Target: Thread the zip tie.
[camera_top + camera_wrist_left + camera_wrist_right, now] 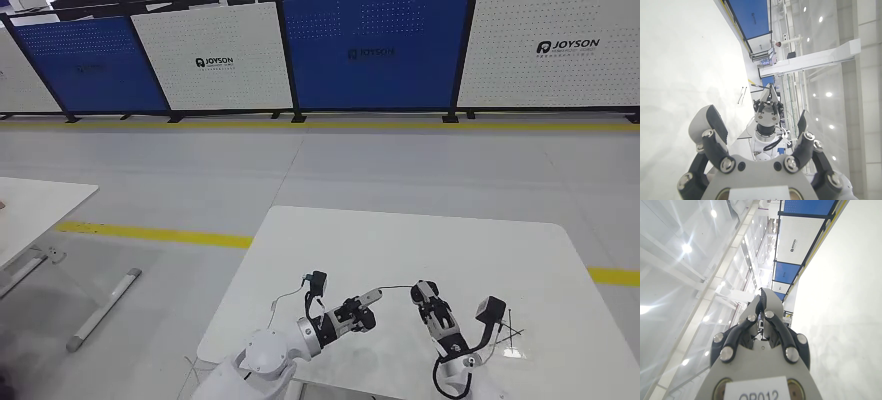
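A thin black zip tie (398, 288) hangs in the air above the white table (400, 240), between my two arms near the front edge. My right gripper (421, 291) is shut on one end of it. In the right wrist view the black strap (763, 297) is pinched between the closed fingers of the right gripper (762, 292). From the left wrist view, the right gripper (770, 89) holds the zip tie (758, 86), whose free end points sideways. My left gripper (757, 109) is open with nothing between its pads, a short way from that free end; in the top view the left gripper (372, 296) faces the tie's tip.
Spare zip ties (509, 331) lie on the table to the right of the right arm, also seen as thin black strips (742, 94) in the left wrist view. The table stretches bare beyond the arms. Blue and white partition panels (370, 50) stand across the floor.
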{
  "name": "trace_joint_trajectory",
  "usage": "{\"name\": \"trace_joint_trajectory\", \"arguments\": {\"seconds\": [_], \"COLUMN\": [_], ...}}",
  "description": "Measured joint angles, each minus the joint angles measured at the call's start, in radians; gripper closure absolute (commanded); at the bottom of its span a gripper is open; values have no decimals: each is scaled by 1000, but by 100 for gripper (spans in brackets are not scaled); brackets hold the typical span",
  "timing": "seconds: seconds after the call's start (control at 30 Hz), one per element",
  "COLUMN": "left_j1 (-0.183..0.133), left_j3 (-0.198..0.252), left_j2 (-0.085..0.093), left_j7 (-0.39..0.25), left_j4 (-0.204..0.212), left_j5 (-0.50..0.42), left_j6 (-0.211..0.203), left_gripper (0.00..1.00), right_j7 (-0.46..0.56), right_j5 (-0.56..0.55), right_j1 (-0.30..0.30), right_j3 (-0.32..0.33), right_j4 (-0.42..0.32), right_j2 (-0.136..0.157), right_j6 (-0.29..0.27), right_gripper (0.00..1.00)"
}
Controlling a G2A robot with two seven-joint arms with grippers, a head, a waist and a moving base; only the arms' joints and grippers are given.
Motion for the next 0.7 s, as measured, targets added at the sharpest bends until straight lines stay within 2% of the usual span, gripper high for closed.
{"name": "trace_joint_trajectory", "arguments": {"seconds": [0.23, 0.53, 0.7], "left_j1": [-2, -2, -2], "left_j3": [2, 2, 2], "left_j2": [0, 0, 0], "left_j7": [1, 1, 1], "left_j4": [1, 1, 1], "left_j5": [-4, -4, -4], "left_j6": [-1, -1, -1], "left_gripper": [0, 0, 0], "right_j7": [0, 69, 73], "right_j5": [0, 2, 4], "right_j1": [0, 25, 24], "right_j3": [0, -15, -14], "right_j4": [0, 22, 20], "right_j2": [0, -6, -6], "right_j6": [0, 53, 56], "right_gripper": [100, 100, 100]}}
